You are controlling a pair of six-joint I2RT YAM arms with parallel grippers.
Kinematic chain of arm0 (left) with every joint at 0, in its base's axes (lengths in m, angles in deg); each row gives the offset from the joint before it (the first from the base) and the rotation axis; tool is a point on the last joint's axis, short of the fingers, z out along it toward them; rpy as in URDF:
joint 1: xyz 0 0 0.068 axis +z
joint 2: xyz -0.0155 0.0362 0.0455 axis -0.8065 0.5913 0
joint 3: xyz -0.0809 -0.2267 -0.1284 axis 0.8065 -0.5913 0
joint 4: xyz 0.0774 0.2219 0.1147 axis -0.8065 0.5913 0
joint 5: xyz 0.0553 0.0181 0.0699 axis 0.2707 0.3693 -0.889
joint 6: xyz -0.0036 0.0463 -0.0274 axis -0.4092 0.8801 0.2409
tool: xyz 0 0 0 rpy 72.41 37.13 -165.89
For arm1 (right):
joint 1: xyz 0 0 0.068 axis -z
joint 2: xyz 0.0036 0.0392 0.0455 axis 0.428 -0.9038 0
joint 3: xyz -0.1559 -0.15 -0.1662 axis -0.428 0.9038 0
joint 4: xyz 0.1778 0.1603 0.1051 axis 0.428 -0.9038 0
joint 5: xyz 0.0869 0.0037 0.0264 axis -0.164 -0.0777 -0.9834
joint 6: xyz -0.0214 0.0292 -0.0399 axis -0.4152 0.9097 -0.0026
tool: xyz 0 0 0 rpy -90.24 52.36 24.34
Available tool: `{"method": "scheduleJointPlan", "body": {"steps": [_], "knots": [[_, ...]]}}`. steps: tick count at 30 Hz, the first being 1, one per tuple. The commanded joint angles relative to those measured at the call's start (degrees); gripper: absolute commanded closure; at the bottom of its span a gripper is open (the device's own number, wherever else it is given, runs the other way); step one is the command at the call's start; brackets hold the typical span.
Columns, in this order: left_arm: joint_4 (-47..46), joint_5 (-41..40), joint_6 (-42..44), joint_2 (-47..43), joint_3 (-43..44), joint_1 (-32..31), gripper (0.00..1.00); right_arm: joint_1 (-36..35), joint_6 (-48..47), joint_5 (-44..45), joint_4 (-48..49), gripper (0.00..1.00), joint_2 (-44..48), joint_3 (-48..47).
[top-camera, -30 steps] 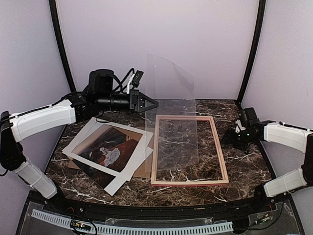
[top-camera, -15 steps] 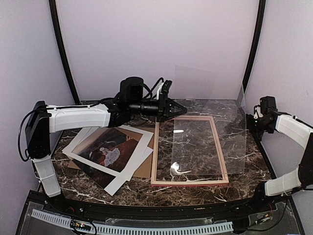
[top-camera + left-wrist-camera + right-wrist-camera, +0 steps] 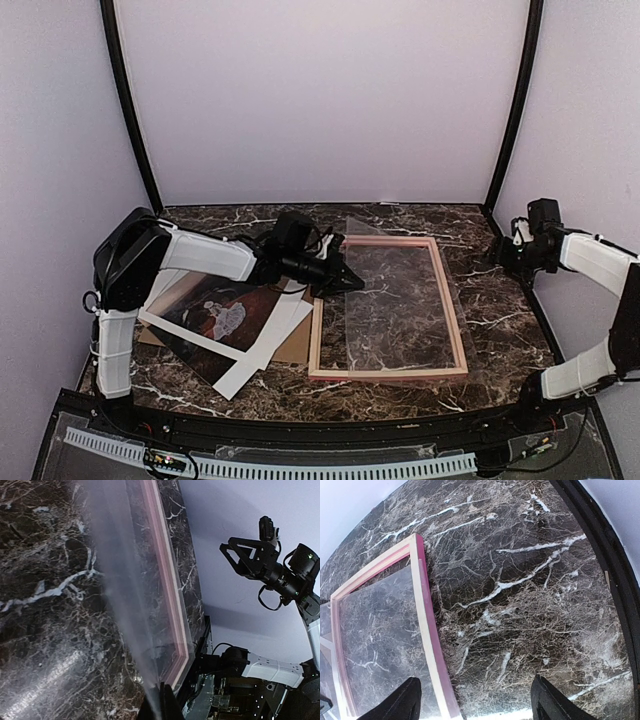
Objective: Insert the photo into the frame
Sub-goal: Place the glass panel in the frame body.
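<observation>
The pink frame (image 3: 388, 372) lies flat at the table's middle right. A clear sheet (image 3: 395, 300) rests tilted over it, its left edge raised. My left gripper (image 3: 348, 282) is shut on that edge by the frame's back left corner; the wrist view shows the sheet (image 3: 130, 605) running out from between the closed jaws (image 3: 161, 702) beside the frame's rail (image 3: 167, 580). The photo (image 3: 225, 312) lies face up left of the frame, under a white mat (image 3: 283, 318). My right gripper (image 3: 503, 257) hovers open and empty over bare marble right of the frame (image 3: 426, 625).
A brown cardboard board (image 3: 295, 350) pokes out from beneath the mat and photo. Black corner posts (image 3: 510, 110) and lilac walls close in the back and sides. My left arm (image 3: 200, 255) stretches over the photo's back edge.
My left gripper has swung right and down, bringing the clear sheet from upright to lying over the frame. The right gripper lifted and drew back toward the right wall.
</observation>
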Motion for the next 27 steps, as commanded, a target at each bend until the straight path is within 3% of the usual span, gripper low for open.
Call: {"method": "scheduleJointPlan", "body": {"steps": [1, 27], "knots": [[4.0, -0.9, 4.8, -0.5, -0.6, 1.6, 1.00, 0.0, -1.1, 0.1, 1.6, 0.24, -1.5, 0.7], [14.5, -3.9, 14.1, 3.1, 7.4, 3.7, 1.00, -5.0, -3.3, -1.2, 5.4, 0.23, -7.4, 0.8]]}}
